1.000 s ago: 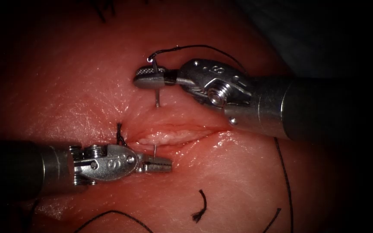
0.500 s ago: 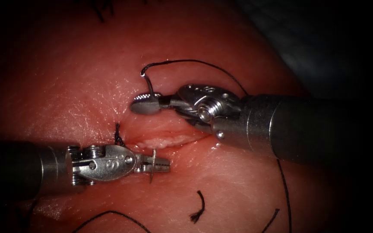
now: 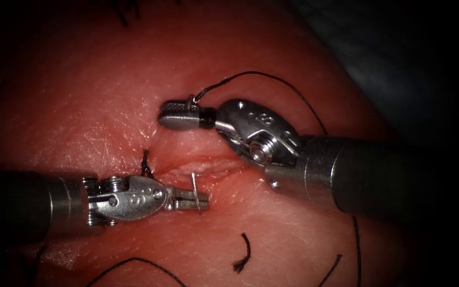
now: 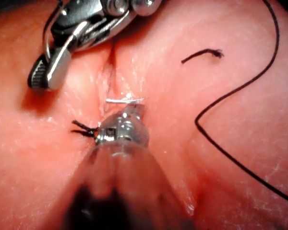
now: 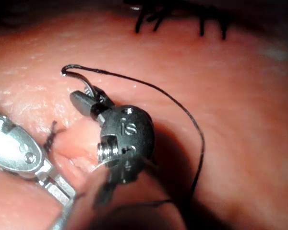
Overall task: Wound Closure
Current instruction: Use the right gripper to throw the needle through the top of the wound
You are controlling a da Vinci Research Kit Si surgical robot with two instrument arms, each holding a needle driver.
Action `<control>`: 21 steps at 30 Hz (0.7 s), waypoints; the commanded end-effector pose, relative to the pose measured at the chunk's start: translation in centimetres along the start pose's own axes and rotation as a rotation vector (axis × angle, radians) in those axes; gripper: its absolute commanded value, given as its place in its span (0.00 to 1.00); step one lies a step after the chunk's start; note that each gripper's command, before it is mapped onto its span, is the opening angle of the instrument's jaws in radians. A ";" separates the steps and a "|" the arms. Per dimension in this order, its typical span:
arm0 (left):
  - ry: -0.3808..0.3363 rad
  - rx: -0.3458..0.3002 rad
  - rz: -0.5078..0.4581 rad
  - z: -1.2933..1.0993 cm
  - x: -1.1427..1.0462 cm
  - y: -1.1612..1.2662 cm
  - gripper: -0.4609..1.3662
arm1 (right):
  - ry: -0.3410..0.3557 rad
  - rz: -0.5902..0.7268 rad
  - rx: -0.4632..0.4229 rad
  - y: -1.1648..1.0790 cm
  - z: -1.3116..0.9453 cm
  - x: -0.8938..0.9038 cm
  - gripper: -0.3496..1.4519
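Observation:
The cut [image 3: 208, 166] runs across the tissue [image 3: 96, 106] between the two tools. The curved needle [image 3: 194, 186] passes through the tissue under the cut. Its pointed end stands out of the near lip, and my left tool [image 3: 197, 200] is shut under it there; in the left wrist view the needle [image 4: 125, 99] lies across that tool's tip [image 4: 134, 112]. The needle's tail end [image 5: 79, 76] sticks up on the far side, with my right tool [image 3: 175, 114] right at it. Black thread [image 3: 272, 77] arcs from the tail over the right tool's shaft.
A knotted stitch [image 3: 146, 169] sits at the cut's left end, just above the left tool. A short cut thread end [image 3: 245, 254] and loose thread [image 3: 134, 263] lie on the near tissue. Older stitches [image 5: 182, 17] cross the far edge.
The right tool has swung down and pushed the needle deeper, so the tail now sits low by the tissue. More of the pointed end stands out at the left tool's jaws.

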 end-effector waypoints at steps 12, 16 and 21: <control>0.000 -0.006 -0.006 -0.01 0.02 0.03 0.06 | 0.074 -0.224 -0.003 0.07 -0.15 0.25 0.68; 0.000 -0.006 -0.006 -0.01 0.02 0.03 0.06 | 0.078 -0.229 0.005 0.06 -0.20 0.25 0.61; 0.000 -0.005 -0.007 -0.01 0.02 0.03 0.06 | 0.074 -0.253 0.012 0.08 -0.25 0.25 0.62</control>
